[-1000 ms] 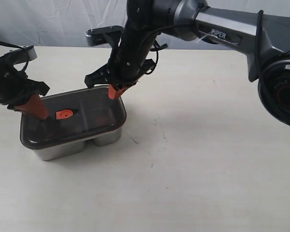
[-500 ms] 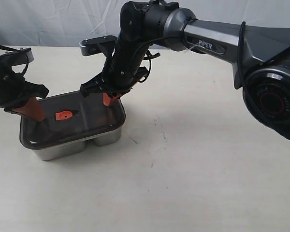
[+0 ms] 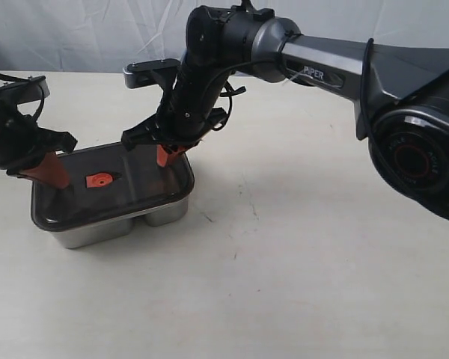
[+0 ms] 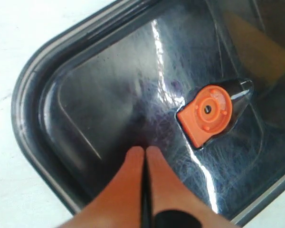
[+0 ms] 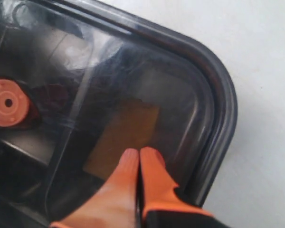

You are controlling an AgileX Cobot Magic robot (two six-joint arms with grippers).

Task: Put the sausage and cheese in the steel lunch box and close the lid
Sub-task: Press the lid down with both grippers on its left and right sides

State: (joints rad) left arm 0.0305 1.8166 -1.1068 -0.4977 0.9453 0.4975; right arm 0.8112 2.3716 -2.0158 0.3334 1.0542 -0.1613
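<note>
The steel lunch box [image 3: 97, 232] stands on the table with the dark translucent lid [image 3: 138, 187] lying on top of it. The lid's orange valve [image 3: 99, 179] sits near its centre. My left gripper [image 3: 60, 181] is shut, its tips resting on the lid's left part [image 4: 99, 90] beside the valve [image 4: 206, 114]. My right gripper [image 3: 163, 159] is shut too, with its tips on the lid's right part [image 5: 190, 109]. Under the lid, a brownish block, the cheese [image 5: 128, 130], shows dimly just ahead of the right fingertips [image 5: 152, 161]. The sausage is not clearly visible through the lid.
The pale table [image 3: 299, 262] spreads out to the right of and in front of the box. A light cloth backdrop [image 3: 97, 30] closes the far side. The right arm [image 3: 337, 67] reaches in across the back from the right.
The right gripper has shifted left and down from the lid's back right rim onto the lid surface. The left gripper has barely moved. The lid stays on the box.
</note>
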